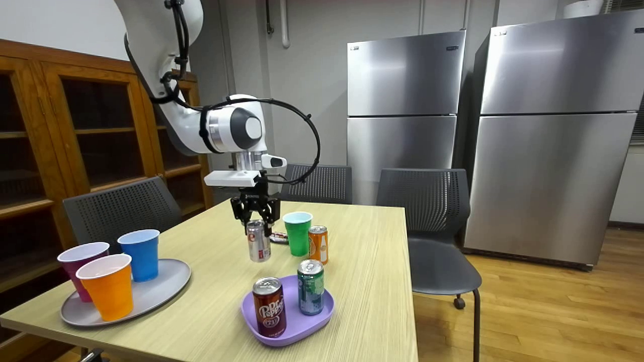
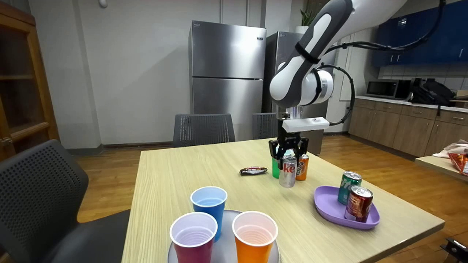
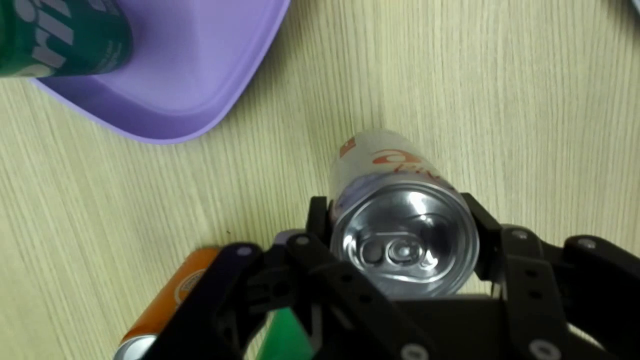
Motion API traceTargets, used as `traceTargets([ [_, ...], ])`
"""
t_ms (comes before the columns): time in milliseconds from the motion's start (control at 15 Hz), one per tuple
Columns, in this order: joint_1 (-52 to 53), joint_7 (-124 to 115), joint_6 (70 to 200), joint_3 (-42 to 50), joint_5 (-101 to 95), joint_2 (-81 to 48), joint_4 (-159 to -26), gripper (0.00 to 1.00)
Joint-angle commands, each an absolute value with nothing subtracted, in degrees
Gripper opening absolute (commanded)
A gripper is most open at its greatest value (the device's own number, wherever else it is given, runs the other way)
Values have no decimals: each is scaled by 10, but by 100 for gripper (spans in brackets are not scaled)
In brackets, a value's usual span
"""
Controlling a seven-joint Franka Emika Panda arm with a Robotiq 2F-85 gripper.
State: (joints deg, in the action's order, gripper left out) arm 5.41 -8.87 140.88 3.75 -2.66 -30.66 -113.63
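Observation:
My gripper (image 3: 402, 225) is shut on a silver can (image 3: 400, 250), one finger against each side near its top. This can (image 1: 258, 246) hangs upright below the gripper (image 1: 258, 227) in both exterior views; whether its base clears the table is hard to tell. Close by stand an orange can (image 1: 318, 246) and a green cup (image 1: 298, 236). In the wrist view the cup (image 3: 285, 337) is mostly hidden behind the gripper. A purple tray (image 2: 329, 204) carries a green can (image 2: 347, 188) and a dark red can (image 2: 359, 204).
A grey round plate (image 1: 171, 279) holds a blue cup (image 1: 141, 256), an orange cup (image 1: 108, 289) and a dark purple cup (image 1: 75, 274). A small wrapped snack (image 2: 253, 170) lies on the table (image 2: 204, 164). Chairs (image 1: 427, 221) stand around the table's edges.

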Motion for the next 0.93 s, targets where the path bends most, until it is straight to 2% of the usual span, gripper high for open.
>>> traceTargets([
  [0,28,-41,1435,24,-26,-240,-1215,39],
  [867,-22,82,1474,16,-21,-164,-1340,39],
])
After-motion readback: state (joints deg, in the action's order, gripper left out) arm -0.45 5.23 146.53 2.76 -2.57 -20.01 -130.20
